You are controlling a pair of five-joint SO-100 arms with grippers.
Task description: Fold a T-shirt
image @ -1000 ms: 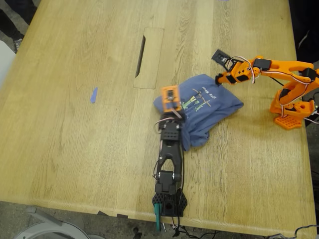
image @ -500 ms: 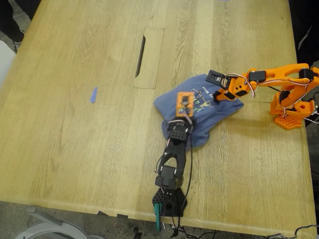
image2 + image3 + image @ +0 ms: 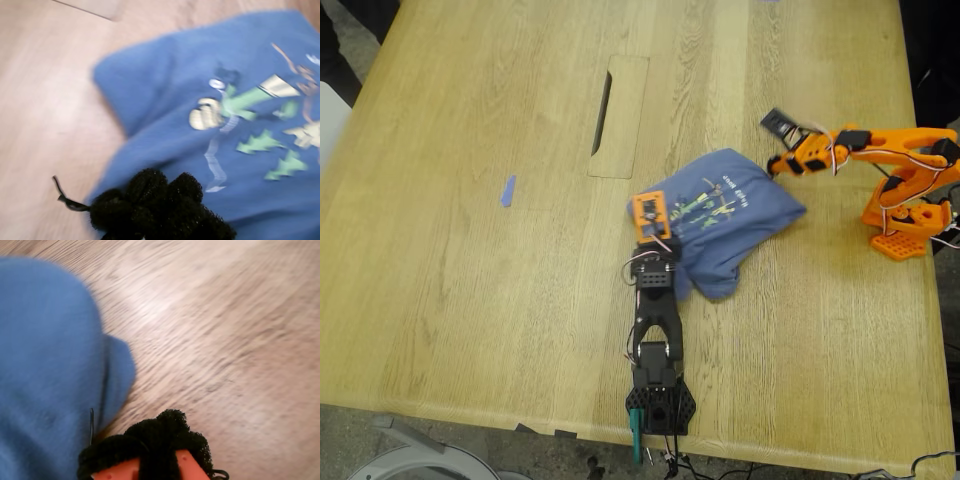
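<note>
The bunched T-shirt (image 3: 725, 225) lies on the table (image 3: 470, 280); both tools look pressed together, though blurred.

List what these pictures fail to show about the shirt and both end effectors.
- Slate-blue cotton T-shirt: bunched, so sleeves and hem are hidden; its chest text is too small in the exterior view and blurred in the first wrist view.
- My first end effector: cut off by the picture's edge; open or shut unclear.
- My second end effector: likewise cut off and blurred.
</note>
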